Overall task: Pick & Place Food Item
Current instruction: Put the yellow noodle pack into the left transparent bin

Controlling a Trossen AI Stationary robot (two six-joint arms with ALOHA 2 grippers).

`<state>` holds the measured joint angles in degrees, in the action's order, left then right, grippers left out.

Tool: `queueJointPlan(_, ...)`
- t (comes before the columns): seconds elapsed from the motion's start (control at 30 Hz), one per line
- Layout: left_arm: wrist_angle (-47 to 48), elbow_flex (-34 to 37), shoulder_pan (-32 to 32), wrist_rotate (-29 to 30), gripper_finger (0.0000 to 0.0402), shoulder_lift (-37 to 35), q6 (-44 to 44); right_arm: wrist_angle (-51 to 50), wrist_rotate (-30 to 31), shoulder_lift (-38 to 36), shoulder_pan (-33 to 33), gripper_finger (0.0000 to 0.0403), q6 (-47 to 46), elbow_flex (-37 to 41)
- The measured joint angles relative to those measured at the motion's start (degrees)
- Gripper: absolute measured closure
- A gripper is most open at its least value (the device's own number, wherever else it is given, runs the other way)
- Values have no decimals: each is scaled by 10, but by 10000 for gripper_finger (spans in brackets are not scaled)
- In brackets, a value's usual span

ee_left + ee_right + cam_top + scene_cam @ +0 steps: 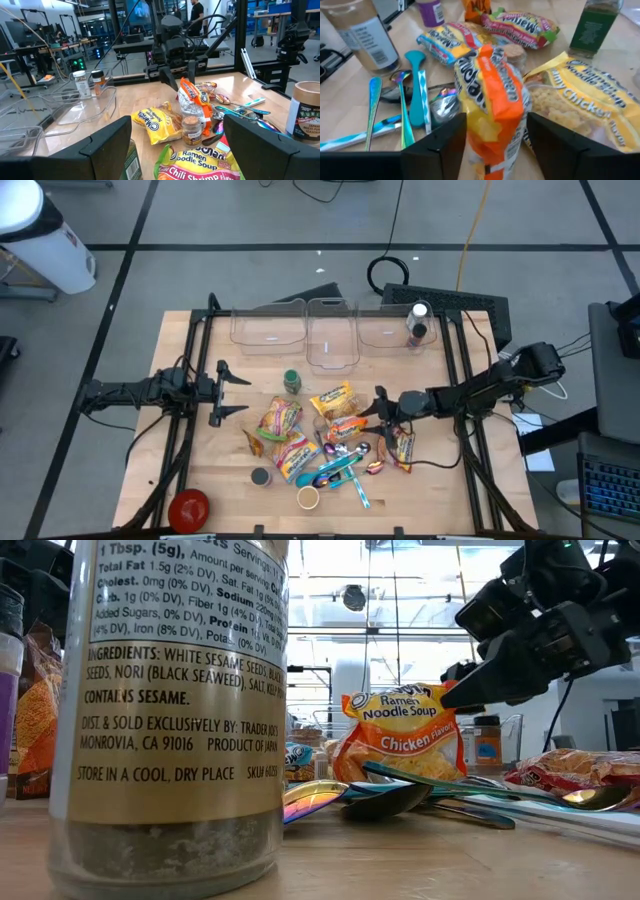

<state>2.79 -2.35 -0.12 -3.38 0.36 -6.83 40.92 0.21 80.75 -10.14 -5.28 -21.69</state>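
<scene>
Standing closest to the low camera, a tall glass jar with a gold paper label (175,710) fills the near edge of the light wooden desk (200,470), its contents a grey-green seasoning. Just past it lie iridescent metal spoons (385,802) and a teal plastic spoon (416,95), fanned over the desk.

Behind the spoons, the right end effector (495,142) straddles an orange and yellow crinkled snack packet (492,100), which stands upright between its two dark fingers; the fingers are partly drawn in on either side of the packet, and I cannot tell whether they press it. Just beside the packet lies a yellow chicken ramen noodle soup bag (580,107), with a yellow and blue noodle packet (447,42) and a red and green one (520,22) farther on, near a green-labelled spice jar (595,25).

Across the pile, the left end effector (232,390) hovers above bare desk with its fingers spread wide, holding nothing.

At the far edge sit three clear plastic tubs (332,335), one holding two small spice bottles (417,323)
</scene>
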Motion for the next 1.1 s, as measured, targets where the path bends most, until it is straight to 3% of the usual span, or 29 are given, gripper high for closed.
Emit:
queueJointPlan(0.43, 0, 0, 0, 0, 78, 0, 0, 10, 17, 0, -6, 349, -23, 0)
queueJointPlan(0.67, 0, 0, 0, 0, 78, 0, 0, 2, 27, -1, 4, 400, -13, 0)
queueJointPlan(0.83, 0, 0, 0, 0, 78, 0, 0, -8, 8, -1, 3, 360, -43, 0)
queueJointPlan(1.1, 0, 0, 0, 0, 78, 0, 0, 39, -9, -1, 3, 203, -58, 0)
